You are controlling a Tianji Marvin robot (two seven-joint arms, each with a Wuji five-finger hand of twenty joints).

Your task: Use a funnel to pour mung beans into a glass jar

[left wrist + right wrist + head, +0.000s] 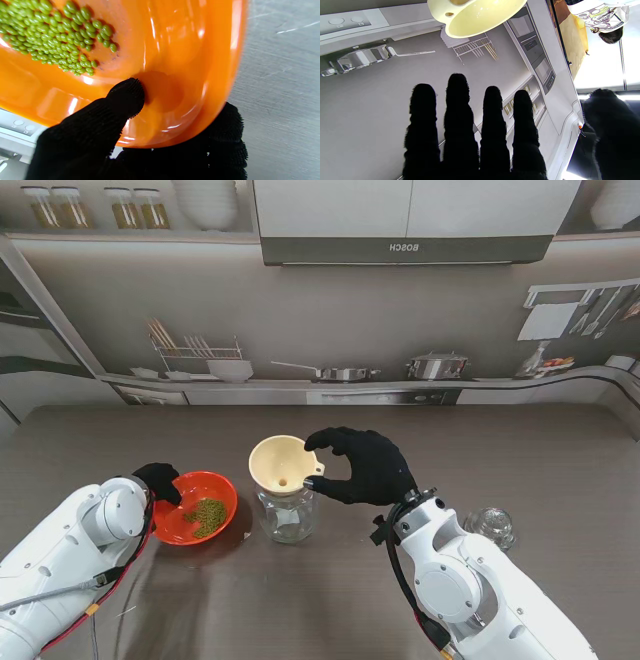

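**Bowl being gripped, funnel seated, pour not yet begun**

My left hand is closing on the orange bowl at its rim, thumb inside, fingers under — a hold for tipping. Mung beans lie heaped in the bowl. My right hand is spread, holding nothing, beside the funnel, likely to steady it. The funnel sits in the glass jar, just right of the bowl. Readable writing: "BOSCH", mirrored, on the hood.

Funnel and orange bowl cut off by wrist views' edges.
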